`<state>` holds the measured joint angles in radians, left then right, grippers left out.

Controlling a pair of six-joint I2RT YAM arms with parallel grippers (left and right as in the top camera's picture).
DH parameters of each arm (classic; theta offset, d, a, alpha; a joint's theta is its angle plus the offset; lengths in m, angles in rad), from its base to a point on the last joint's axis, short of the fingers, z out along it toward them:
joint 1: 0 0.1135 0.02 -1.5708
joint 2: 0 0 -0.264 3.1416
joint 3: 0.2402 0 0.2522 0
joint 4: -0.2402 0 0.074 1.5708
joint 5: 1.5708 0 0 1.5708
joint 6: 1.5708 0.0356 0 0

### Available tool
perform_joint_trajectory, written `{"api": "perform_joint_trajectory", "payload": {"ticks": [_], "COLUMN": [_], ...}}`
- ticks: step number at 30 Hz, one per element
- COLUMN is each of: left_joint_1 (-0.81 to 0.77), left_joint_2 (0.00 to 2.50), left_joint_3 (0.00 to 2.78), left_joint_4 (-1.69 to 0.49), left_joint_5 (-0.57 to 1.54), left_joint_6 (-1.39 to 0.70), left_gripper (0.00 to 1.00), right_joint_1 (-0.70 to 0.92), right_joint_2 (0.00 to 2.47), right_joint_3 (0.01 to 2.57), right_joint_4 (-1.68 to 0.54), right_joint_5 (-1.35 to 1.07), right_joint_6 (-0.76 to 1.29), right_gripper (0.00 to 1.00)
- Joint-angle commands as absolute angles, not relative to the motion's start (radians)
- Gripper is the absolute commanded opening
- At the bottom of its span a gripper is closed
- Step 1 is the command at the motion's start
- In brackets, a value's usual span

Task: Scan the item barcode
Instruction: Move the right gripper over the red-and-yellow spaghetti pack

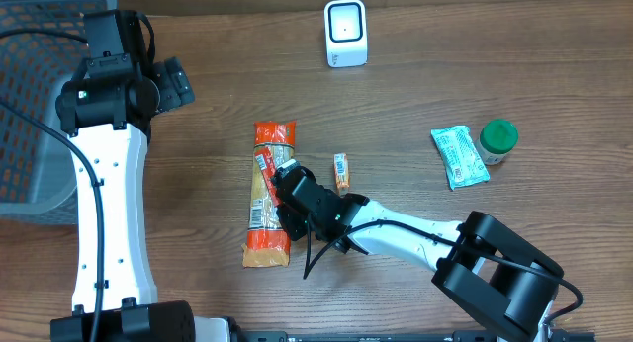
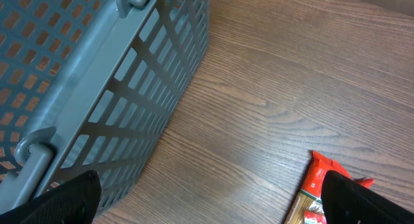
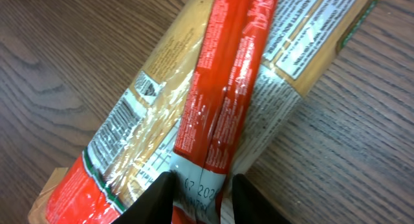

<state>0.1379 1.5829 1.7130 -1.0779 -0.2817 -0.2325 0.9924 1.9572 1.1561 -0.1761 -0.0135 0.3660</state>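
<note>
The item is a slim red packet, held over a long pasta package (image 1: 265, 238), red at both ends, lying on the wooden table just left of centre. My right gripper (image 1: 292, 199) is down over the package's middle. In the right wrist view its fingers (image 3: 158, 198) stand on either side of the slim red packet (image 3: 226, 88) and press on it, so my right gripper (image 3: 202, 199) is shut on that packet. The pasta package's barcode is in view. A white scanner (image 1: 345, 33) stands at the back centre. My left gripper (image 1: 175, 82) hangs open beside the basket, nothing between its fingers (image 2: 71, 198).
A grey plastic basket (image 1: 30, 105) fills the back left corner, and its wall (image 2: 97, 88) is close to the left gripper. A small orange sachet (image 1: 341, 171) lies by the package. A white-green packet (image 1: 459, 156) and a green-lidded jar (image 1: 498, 140) sit at the right.
</note>
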Motion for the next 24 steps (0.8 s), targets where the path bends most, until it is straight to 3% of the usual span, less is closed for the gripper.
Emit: {"api": "perform_joint_trajectory", "payload": {"ticks": [1,6,12,24], "left_joint_1": [0.137,0.137,0.137,0.137], "left_joint_2": [1.569,1.569,1.569,1.569], "left_joint_3": [1.731,1.731,1.731,1.731], "left_joint_4": [-1.077,-1.077,-1.077,-1.077], "left_joint_5": [-0.295,-0.295,-0.295,-0.295], "left_joint_6": [-0.224,-0.224,-0.224,-0.224], "left_gripper": [1.00,1.00,1.00,1.00], "right_joint_1": [0.984,0.984,0.984,0.984], "right_joint_2": [1.954,1.954,1.953,1.669], "right_joint_3": [1.180,1.180,1.180,1.180], "right_joint_4": [-0.182,-0.181,-0.182,-0.311], "right_joint_5": [0.010,0.010,0.009,-0.065], "right_joint_6": [0.365,0.365,0.365,0.138], "right_gripper": [0.30,0.27,0.04,0.04]}}
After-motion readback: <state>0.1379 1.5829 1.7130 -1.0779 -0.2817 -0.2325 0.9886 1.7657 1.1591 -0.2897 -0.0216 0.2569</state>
